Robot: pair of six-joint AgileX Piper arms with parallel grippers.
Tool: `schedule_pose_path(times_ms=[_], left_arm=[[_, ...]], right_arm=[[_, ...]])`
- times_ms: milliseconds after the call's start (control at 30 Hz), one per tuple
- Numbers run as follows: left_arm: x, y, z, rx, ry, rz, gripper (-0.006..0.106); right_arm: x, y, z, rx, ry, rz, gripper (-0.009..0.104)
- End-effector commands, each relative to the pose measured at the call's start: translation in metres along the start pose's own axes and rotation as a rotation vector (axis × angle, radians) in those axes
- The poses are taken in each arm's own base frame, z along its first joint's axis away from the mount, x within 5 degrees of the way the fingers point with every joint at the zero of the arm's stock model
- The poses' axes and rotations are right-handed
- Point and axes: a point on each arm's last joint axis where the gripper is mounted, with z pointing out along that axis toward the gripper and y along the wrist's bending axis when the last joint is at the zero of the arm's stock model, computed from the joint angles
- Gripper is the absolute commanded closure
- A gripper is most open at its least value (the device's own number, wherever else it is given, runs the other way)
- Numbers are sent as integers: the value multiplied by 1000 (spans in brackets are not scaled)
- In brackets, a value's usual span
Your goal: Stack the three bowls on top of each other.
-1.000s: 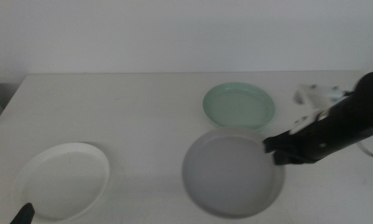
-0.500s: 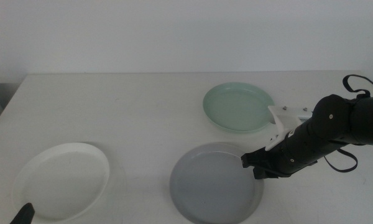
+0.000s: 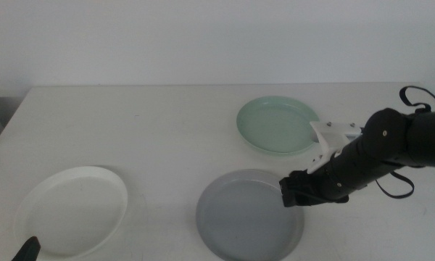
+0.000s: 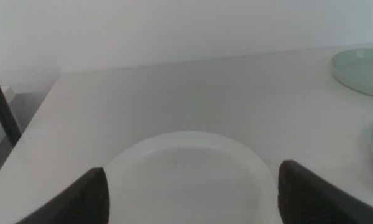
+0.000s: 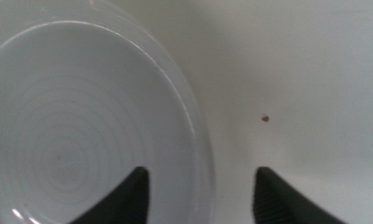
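Since a second ago our right gripper (image 3: 293,194) has carried the shallow round grey-blue bowl (image 3: 249,215) down to the white table (image 3: 159,138); jaws apart, straddling its rim. Pale mint green bowl (image 3: 278,125) behind; white bowl (image 3: 72,210) at left, beneath our left gripper (image 4: 189,193), jaws apart.

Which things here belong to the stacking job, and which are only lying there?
Job:
- grey-blue bowl, with the open right hand at its rim
- pale mint green bowl
- white bowl, before the open left hand

Only lying there:
- a small dark speck on the table
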Motion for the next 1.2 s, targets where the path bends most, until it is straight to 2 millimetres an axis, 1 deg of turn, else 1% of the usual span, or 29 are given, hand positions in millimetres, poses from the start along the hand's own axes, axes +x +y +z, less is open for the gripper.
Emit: schedule_pose_path(times_ms=[0, 67, 167, 233, 333, 467, 633, 733, 800, 867, 1000, 1167], left_arm=[[-9, 1, -2, -14, -92, -25, 7], [-9, 1, -2, -14, -92, -25, 7], [-9, 1, -2, -14, -92, -25, 7], [-9, 1, -2, -14, -92, -25, 7], [-9, 1, -2, -14, -92, -25, 7], [-9, 1, -2, -14, -92, -25, 7], [-9, 1, -2, -14, -92, -25, 7], [-9, 1, -2, -14, -92, -25, 7], [-9, 1, -2, -14, -92, -25, 7], [-9, 1, -2, -14, -92, -25, 7], [-9, 1, -2, -14, -92, -25, 7], [-9, 1, -2, -14, -92, -25, 7]], right_arm=[[-17, 11, -23, -30, -86, -33, 42], [-24, 15, -30, -41, -71, -58, 39], [-41, 23, -45, -55, -75, -85, 39], [-56, 27, -59, -51, -100, -95, 39], [-80, 28, -85, -15, -163, -98, 39], [-108, 19, -121, 69, -258, -84, 39], [-138, 2, -167, 153, -398, -71, 39], [-153, -13, -179, 176, -423, -39, 39], [-161, -21, -178, 188, -407, -19, 39], [-170, -29, -171, 204, -379, -6, 39], [-185, -40, -142, 235, -330, 5, 39], [-193, -52, -101, 228, -265, 35, 39]])
